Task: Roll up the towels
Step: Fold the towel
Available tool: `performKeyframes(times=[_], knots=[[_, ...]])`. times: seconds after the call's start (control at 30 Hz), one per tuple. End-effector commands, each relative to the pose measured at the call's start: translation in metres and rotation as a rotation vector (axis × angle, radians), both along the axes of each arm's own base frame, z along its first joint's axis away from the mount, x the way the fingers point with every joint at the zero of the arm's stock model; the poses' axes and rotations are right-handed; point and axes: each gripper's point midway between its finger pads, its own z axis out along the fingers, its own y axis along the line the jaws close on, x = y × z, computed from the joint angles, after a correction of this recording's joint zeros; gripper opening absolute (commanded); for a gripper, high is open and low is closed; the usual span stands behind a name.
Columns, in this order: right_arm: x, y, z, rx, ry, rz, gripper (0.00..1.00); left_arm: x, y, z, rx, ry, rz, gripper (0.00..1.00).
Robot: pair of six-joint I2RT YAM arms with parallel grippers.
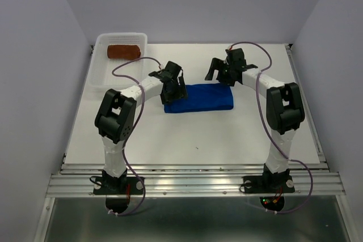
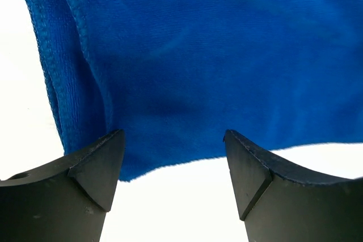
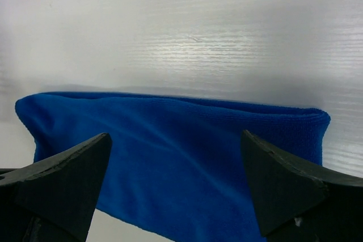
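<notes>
Top external view: bright royal-blue soft cloth towel (image 1: 199, 98) flat on the white table (image 1: 198, 140) as a folded oblong band, long axis running left to right, roughly parallel to the near edge, short ends facing the two side walls. Left two-finger black gripper (image 1: 174, 94) directly over the band's left end, pointing down, jaws parted with nothing clamped between them. Right two-finger black gripper (image 1: 218, 76) just past the band's far long edge, right of its middle, also spread wide and holding nothing. Left wrist view: same towel (image 2: 198, 55) filling the upper frame beyond the left gripper (image 2: 173, 140), stitched layered hems stacked at its left end, near edge crossing the gap between both fingertips (image 2: 96, 168); contact with the cloth not discernible. Right wrist view: towel (image 3: 227, 123) stretched crosswise under the right gripper (image 3: 174, 136), rounded fold edge on the far side, both ends reaching beyond the two dark fingers (image 3: 62, 185). Small rust-brown cloth towel (image 1: 123, 51) lying as a compact oblong bundle inside the white perforated plastic basket (image 1: 101, 63) at the far left corner, long axis likewise left to right, well apart from both grippers.
</notes>
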Motion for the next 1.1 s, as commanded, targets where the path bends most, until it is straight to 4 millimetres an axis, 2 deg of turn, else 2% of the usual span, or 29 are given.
performKeyframes(times=[0.0,0.27,0.37,0.47,0.5,0.67,0.73,0.9,1.07], knots=[[0.009,0.001,0.005,-0.005,-0.038,0.023,1.0,-0.009,0.023,-0.029,0.098,0.061,0.023,0.82],[0.005,-0.007,-0.007,-0.025,-0.019,0.02,1.0,-0.006,0.074,-0.036,0.176,0.071,0.149,0.78],[0.002,-0.007,-0.008,-0.026,-0.015,0.026,1.0,-0.009,0.085,-0.038,0.187,0.08,0.163,0.76],[0.0,-0.004,-0.009,-0.018,-0.012,0.048,1.0,-0.003,0.087,-0.024,0.193,0.047,0.163,0.75],[-0.001,-0.004,-0.009,-0.016,-0.011,0.052,1.0,0.001,0.087,-0.011,0.186,0.017,0.161,0.75],[-0.003,0.002,-0.011,0.003,-0.006,0.083,1.0,0.006,0.088,0.021,0.179,-0.043,0.161,0.75],[-0.002,0.003,-0.003,0.005,-0.031,0.108,1.0,0.005,0.092,0.03,0.187,-0.058,0.166,0.75],[-0.002,0.012,0.029,0.055,-0.121,0.152,1.0,-0.002,0.098,0.037,0.197,-0.068,0.179,0.76],[-0.012,0.02,0.018,0.065,-0.096,0.202,1.0,-0.013,0.103,0.026,0.201,-0.037,0.195,0.76]])
